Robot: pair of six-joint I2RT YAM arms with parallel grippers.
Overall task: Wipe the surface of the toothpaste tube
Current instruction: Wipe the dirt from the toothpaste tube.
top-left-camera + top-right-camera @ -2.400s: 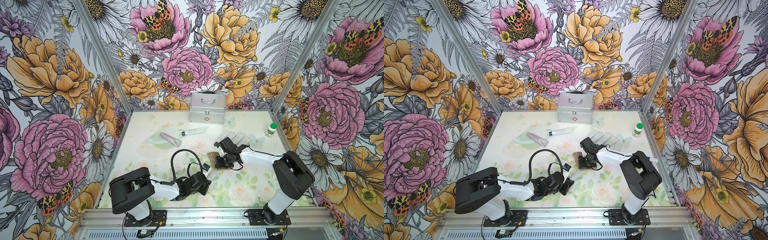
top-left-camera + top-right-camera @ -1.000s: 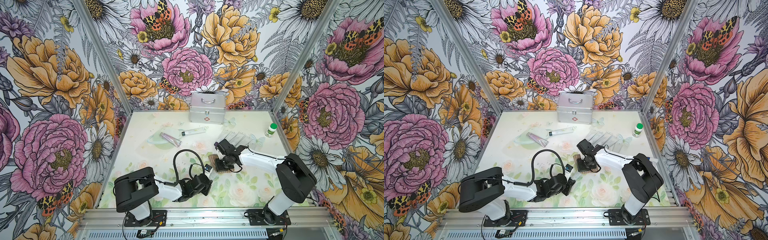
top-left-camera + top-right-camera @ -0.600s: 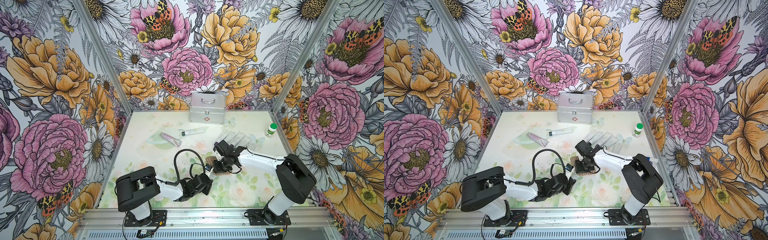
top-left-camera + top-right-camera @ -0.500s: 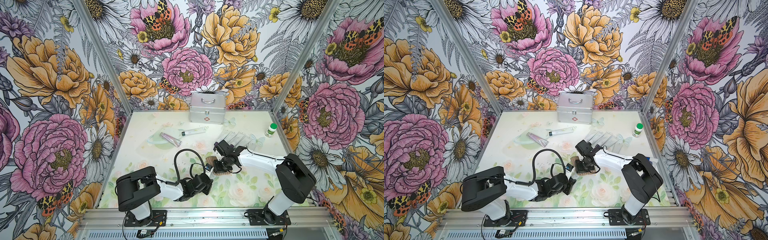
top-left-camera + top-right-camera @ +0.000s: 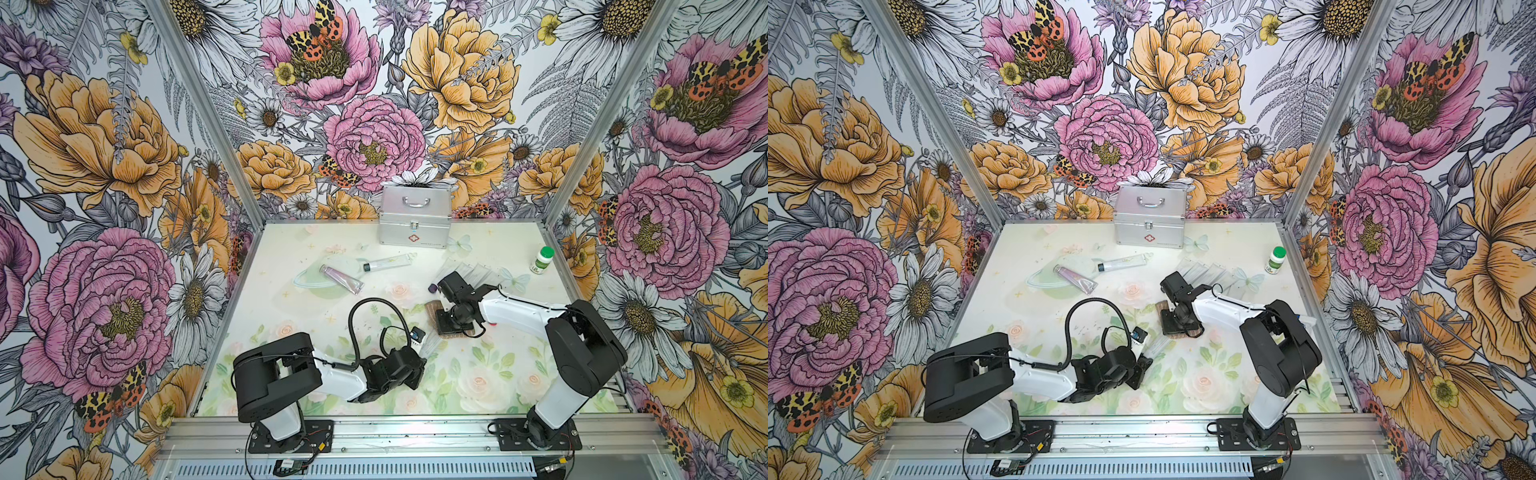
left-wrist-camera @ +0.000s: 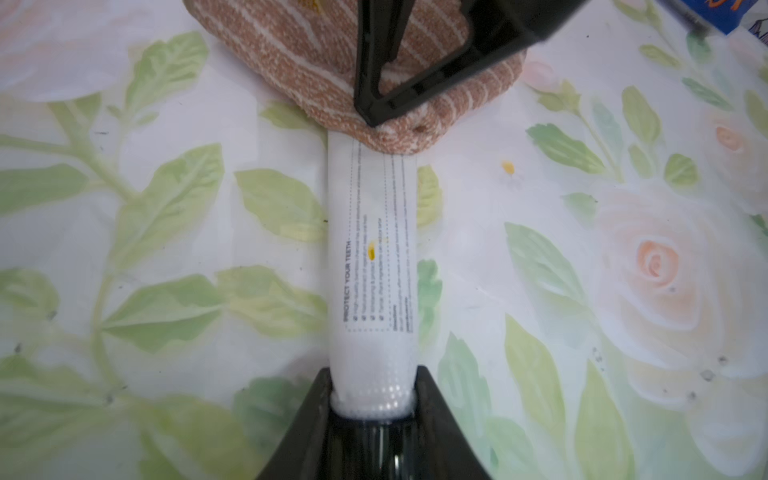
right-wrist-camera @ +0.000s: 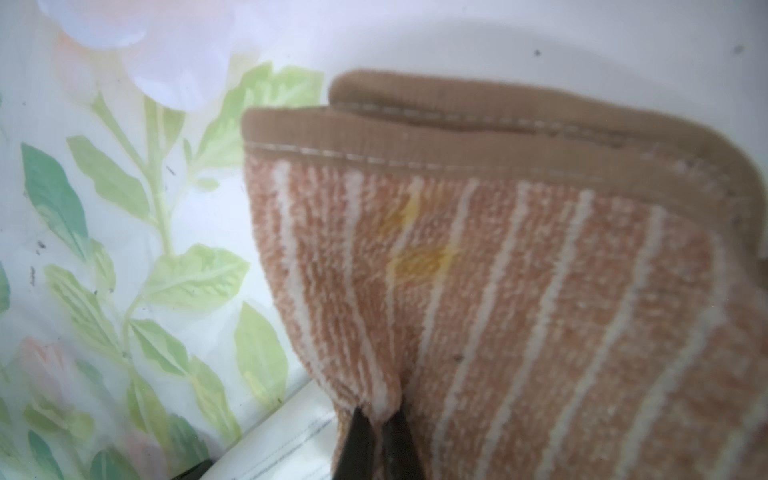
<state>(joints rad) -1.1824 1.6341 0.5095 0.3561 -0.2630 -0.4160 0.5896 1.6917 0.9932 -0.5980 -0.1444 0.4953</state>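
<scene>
So the left claw (image 6: 372,397) is clamped on one end of the white toothpaste tube (image 6: 374,257), which is laid flat on the table (image 6: 623,270) around the near middle. The tube's far end is covered by a striped brown cloth (image 7: 498,291), and a fold of that is pinched tight in the right claw (image 7: 376,419). A small yellow smear (image 6: 372,251) can be seen on the tube. Way off at the far edge, a metal case (image 5: 414,224) is parked.
</scene>
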